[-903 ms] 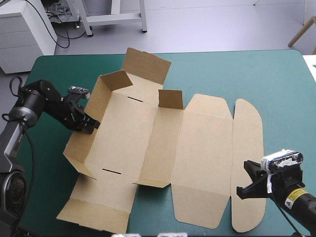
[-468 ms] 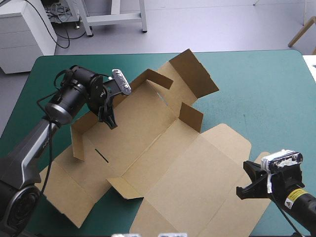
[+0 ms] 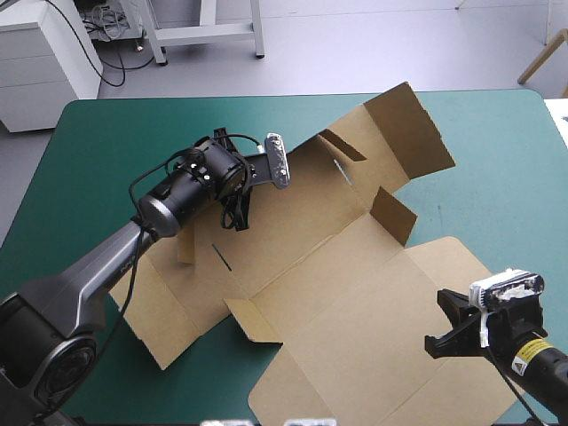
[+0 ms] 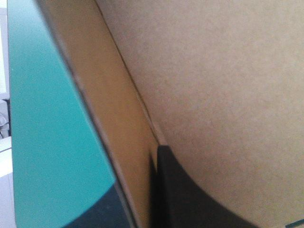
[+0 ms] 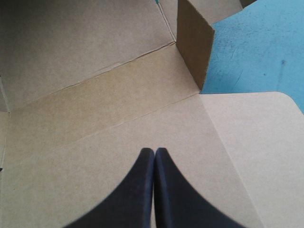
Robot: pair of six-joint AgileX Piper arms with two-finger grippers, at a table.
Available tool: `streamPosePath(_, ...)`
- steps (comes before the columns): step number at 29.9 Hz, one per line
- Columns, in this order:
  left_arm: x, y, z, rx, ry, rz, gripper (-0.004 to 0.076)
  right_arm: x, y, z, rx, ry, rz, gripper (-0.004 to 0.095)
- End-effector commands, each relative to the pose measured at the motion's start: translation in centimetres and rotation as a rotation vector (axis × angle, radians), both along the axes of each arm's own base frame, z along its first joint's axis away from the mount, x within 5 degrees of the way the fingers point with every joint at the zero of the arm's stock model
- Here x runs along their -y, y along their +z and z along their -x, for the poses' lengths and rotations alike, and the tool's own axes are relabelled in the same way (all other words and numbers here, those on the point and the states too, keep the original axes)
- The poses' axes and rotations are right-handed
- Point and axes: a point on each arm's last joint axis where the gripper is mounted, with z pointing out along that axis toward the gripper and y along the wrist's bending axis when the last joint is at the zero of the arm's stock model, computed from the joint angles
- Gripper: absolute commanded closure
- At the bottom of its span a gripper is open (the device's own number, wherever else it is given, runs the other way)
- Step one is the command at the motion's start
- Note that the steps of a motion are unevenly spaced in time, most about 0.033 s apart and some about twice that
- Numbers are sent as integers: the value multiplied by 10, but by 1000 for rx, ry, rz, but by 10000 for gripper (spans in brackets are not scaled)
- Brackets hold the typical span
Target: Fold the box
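Left arm (image 3: 98, 271): stretched forward, angled inward
Left gripper (image 3: 236, 211): clamped on the box (image 3: 355, 293)
Right gripper (image 5: 154, 153): fingers pressed together

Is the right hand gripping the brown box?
No: the right hand has its black fingers shut together over the box, with no board between them.

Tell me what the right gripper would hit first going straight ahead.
Probably the box: the shut right gripper points low across its flat board, the raised flap off to one side. Height above it is unclear.
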Motion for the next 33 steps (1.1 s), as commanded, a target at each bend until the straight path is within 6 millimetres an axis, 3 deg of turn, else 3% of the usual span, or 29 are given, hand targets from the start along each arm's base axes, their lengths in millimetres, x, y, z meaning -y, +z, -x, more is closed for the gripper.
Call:
streamPosePath(1,1,30,-4,220,-84,-41,734,-1,14,-2,86,-2,-36,927)
streamPosePath(7,7,33,-13,321,-117,-30,734,-1,14,-2,86,-2,-36,927)
streamPosePath(14,14,32,-7,304,-100,15,734,-1,14,-2,86,-2,-36,927)
streamPosePath(17,22,27,2,305,-42,15,734,-1,14,-2,86,-2,-36,927)
streamPosePath(19,29,22,10,354,-68,-63,734,-1,14,-2,86,-2,-36,927)
streamPosePath(26,48,8,46,460,-120,-87,734,-1,14,-2,86,-2,-36,927)
streamPosePath(33,49,19,71,558,-103,-14,734,-1,14,-2,86,-2,-36,927)
